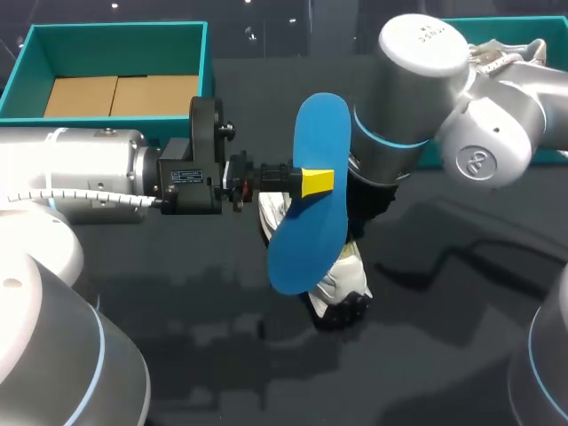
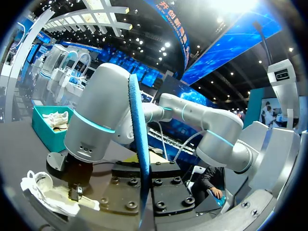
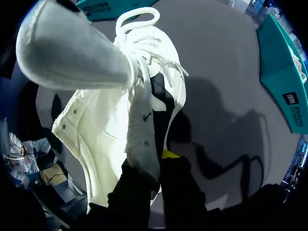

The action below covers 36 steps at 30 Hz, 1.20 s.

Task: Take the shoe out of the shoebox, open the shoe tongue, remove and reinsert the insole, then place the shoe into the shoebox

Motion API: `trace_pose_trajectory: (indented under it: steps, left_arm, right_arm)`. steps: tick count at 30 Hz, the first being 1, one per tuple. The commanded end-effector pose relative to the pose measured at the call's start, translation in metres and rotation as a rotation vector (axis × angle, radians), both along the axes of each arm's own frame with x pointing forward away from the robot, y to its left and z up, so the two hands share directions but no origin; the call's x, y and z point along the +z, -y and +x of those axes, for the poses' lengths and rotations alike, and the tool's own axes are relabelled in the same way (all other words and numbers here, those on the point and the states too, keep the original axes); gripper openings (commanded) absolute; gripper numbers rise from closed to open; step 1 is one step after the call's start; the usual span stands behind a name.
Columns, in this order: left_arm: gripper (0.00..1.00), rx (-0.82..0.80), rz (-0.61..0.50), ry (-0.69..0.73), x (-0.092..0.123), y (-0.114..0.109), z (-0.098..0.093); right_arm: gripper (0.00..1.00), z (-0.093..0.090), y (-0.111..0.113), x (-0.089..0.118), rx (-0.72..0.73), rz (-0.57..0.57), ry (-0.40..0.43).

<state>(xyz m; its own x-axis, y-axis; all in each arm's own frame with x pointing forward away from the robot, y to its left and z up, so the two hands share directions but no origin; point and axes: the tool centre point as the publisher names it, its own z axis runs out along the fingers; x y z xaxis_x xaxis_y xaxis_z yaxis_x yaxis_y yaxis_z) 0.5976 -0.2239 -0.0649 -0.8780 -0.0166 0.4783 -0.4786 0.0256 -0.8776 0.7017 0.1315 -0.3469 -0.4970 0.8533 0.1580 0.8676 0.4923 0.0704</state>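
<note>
The teal shoebox [image 1: 115,28] sits at the tabletop's [image 1: 444,355] far left corner; my left hand [image 1: 317,181] is clamped on the blue insole [image 1: 315,133], holding it upright in front of the white shoe [image 1: 342,284]; my right hand [image 3: 153,161] grips that shoe by its tongue [image 3: 142,130], down on the tabletop.

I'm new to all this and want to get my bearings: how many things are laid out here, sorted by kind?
Teal shoeboxes: 2
White shoes: 2 (one on the table, one in the right-hand box)
Blue insole: 1
Total: 5
</note>
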Motion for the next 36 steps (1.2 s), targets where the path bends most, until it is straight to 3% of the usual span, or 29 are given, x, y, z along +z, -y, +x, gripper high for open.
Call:
trace_pose_trajectory:
  steps: [1, 7, 14, 36]
  left_arm:
    - [0.0, 0.002, -0.002, 0.001, -0.001, 0.002, -0.001]
    - [0.0, 0.002, -0.002, 0.001, -0.001, 0.002, -0.001]
    - [0.0, 0.002, -0.002, 0.001, -0.001, 0.002, -0.001]
    - [0.0, 0.002, -0.002, 0.001, -0.001, 0.002, -0.001]
  right_arm:
    - [0.0, -0.004, 0.003, 0.002, -0.003, 0.009, 0.013]
    - [0.0, -0.007, -0.003, -0.007, -0.24, -0.016, -0.077]
    - [0.0, -0.016, -0.01, -0.005, -0.399, -0.051, -0.102]
    - [0.0, -0.027, -0.014, -0.026, -0.362, -0.01, 0.009]
